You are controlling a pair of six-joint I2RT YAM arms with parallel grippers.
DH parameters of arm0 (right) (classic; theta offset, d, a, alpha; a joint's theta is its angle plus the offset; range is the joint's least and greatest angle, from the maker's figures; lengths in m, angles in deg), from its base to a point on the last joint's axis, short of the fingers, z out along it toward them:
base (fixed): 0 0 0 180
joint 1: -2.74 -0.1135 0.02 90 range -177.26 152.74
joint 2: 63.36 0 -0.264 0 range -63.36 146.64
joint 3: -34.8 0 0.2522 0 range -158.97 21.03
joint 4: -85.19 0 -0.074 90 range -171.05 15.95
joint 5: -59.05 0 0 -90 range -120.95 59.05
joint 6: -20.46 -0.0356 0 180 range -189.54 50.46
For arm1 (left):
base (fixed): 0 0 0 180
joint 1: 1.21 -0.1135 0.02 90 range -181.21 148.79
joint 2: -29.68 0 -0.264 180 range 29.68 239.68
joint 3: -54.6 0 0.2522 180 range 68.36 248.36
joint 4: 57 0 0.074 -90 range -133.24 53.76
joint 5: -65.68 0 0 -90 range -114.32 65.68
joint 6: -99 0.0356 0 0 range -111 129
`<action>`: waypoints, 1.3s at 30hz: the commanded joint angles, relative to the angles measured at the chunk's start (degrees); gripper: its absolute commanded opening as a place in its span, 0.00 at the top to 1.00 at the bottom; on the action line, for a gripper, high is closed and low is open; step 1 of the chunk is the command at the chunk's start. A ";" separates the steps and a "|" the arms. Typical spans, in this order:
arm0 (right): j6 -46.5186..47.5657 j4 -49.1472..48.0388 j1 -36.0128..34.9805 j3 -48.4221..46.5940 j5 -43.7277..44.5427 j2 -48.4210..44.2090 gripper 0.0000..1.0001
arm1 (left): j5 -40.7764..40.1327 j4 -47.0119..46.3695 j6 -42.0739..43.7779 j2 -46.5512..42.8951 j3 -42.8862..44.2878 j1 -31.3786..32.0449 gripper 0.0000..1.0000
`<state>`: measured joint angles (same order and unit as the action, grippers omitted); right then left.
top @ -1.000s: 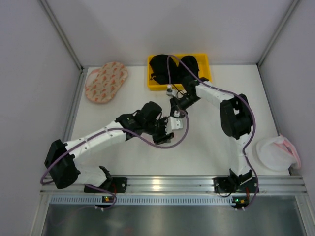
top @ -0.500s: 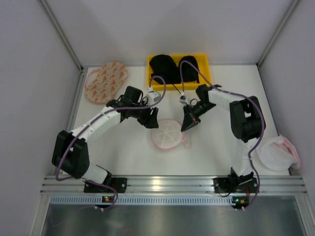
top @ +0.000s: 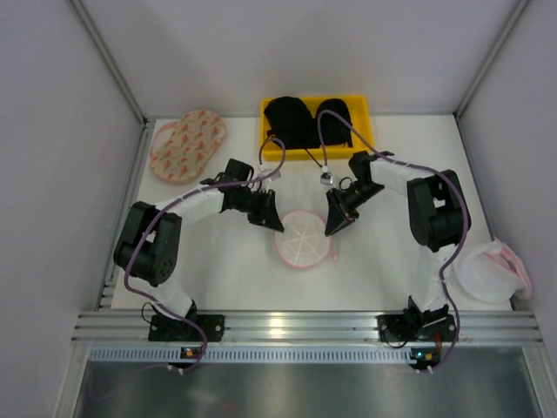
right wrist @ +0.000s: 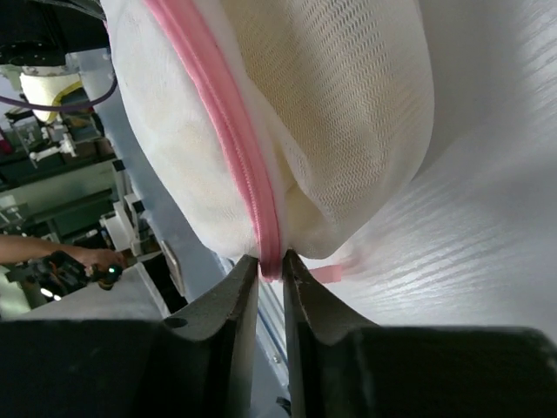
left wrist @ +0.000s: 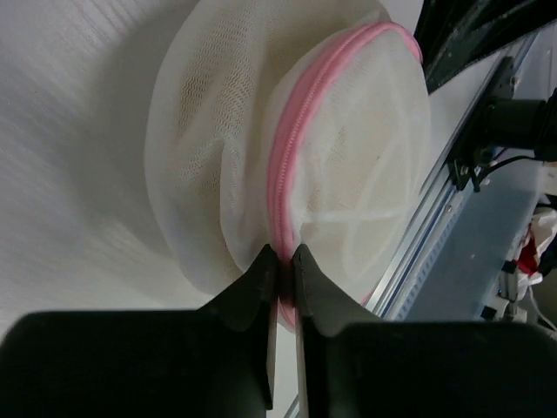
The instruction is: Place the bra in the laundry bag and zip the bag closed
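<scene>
Behind the laundry bag [top: 303,242], pinched by left hand [left wrist: 280,257] and right hand [right wrist: 271,259], lie black bras [top: 305,118].

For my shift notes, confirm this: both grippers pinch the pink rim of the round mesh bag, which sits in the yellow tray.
Wrong on one point: the mesh bag lies on the table in front of the yellow tray, not in it, as the top view shows. The left gripper and right gripper do both pinch its pink rim.
</scene>
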<state>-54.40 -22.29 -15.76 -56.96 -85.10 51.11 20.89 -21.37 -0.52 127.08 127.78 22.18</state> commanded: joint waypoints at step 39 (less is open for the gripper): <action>5.25 12.25 5.40 -24.22 6.24 2.51 0.04 | -9.00 24.79 25.25 -2.39 14.92 -61.01 0.58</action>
<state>-50.97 -11.10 -11.59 -77.81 -80.62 54.37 12.02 5.14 26.80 124.26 137.99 -38.43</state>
